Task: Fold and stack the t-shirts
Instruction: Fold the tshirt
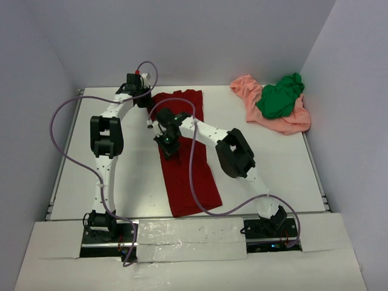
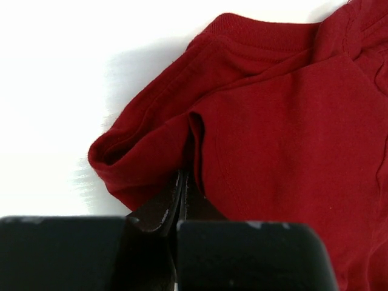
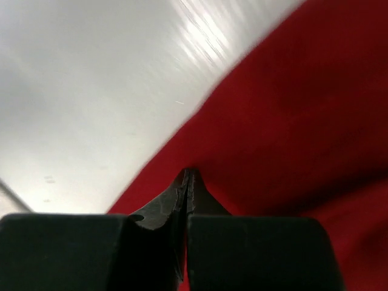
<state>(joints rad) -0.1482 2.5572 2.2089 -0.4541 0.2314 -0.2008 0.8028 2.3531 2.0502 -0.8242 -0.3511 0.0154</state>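
The red shirt (image 1: 185,159) lay on the white table (image 1: 279,173) as a long, narrow strip running from the far middle towards the near edge, its sides fairly straight and its near hem slightly slanted. Seen from the left wrist, it (image 2: 291,139) was a matte, soft knit with a ribbed collar band at the top, a rounded, doubled-over fold at its left, and a crease rising from the fingertips. The left gripper (image 1: 145,102) (image 2: 182,182) sat at the strip's far left corner, its dark jaws pressed together on that fold of cloth.

The right gripper (image 1: 167,145) (image 3: 187,180) was over the strip's left edge, farther towards the near side. Its jaws were closed, tips right at the cloth's (image 3: 303,121) border where red met the smooth, glossy table (image 3: 91,91). That view was blurred, so I could not tell whether any cloth was pinched between them.

At the far right corner, well apart from the red shirt, the pink shirt (image 1: 290,123) lay crumpled in a loose heap. The bright green shirt (image 1: 280,97) was bunched on top of it, both unfolded and wrinkled.
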